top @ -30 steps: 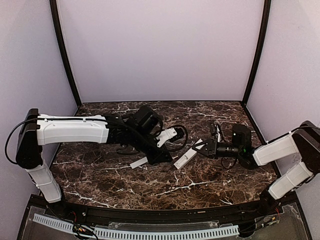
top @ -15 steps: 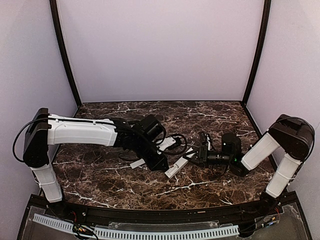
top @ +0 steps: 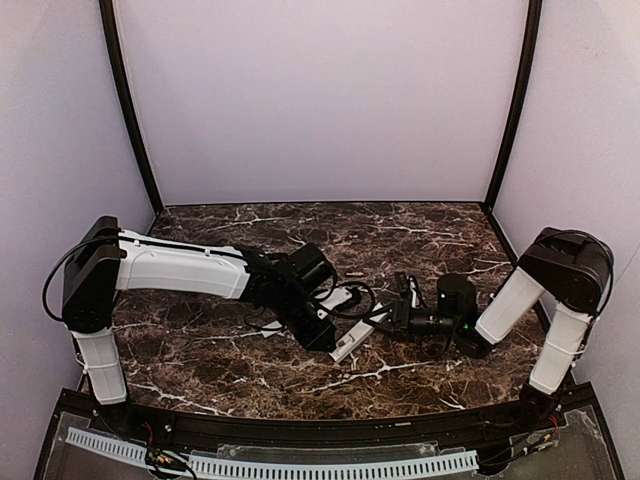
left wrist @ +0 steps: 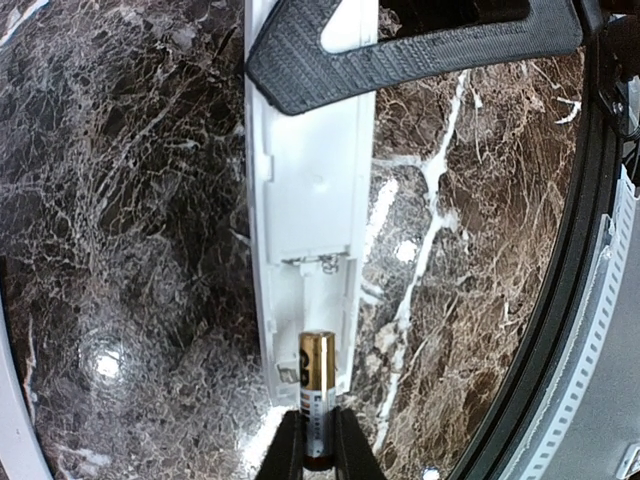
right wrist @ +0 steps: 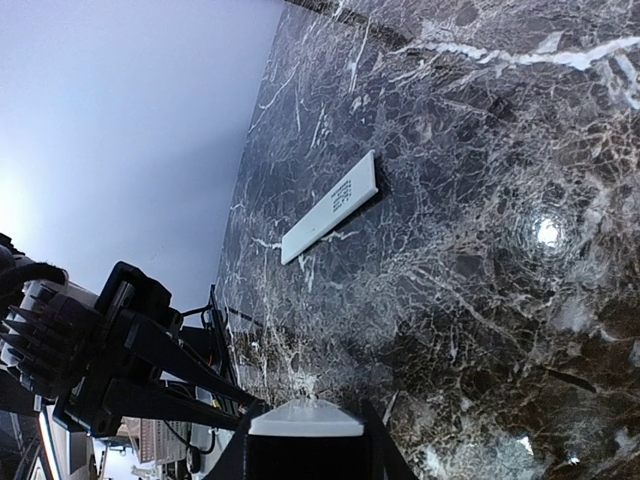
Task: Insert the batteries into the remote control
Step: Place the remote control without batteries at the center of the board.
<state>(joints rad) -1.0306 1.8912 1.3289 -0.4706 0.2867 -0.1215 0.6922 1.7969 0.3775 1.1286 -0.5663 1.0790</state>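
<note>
1. The left gripper [left wrist: 318,445] was closed on a battery [left wrist: 318,362], a small cylinder with a shiny gold body and a black band. Its two thin black fingers [left wrist: 288,455] pinched the battery's lower end.
2. The free end of the battery lay over the open compartment of the remote control [left wrist: 310,220], a slim bar of smooth white plastic with a hollow inside.
3. The right gripper [right wrist: 305,445] was clamped on the other end of the remote control. One finger [left wrist: 400,50], black with a fine ribbed texture, crossed the white bar.
4. A thin flat white strip [right wrist: 330,208] with small dark print lay apart on the table [top: 200,350], which was glossy dark brown marble with white veins.
5. The left arm [top: 180,268] stretched low from the near left corner to the middle, with the wrist bent down. The right arm [top: 510,300] was folded sharply near the right edge, and its forearm ran low toward the middle.
6. The remote control [top: 350,345] was in the middle of the table, closer to the near edge. Its long axis ran diagonally, with one end toward the near left corner and the other toward the right edge. I cannot tell if it rested on the table.
</note>
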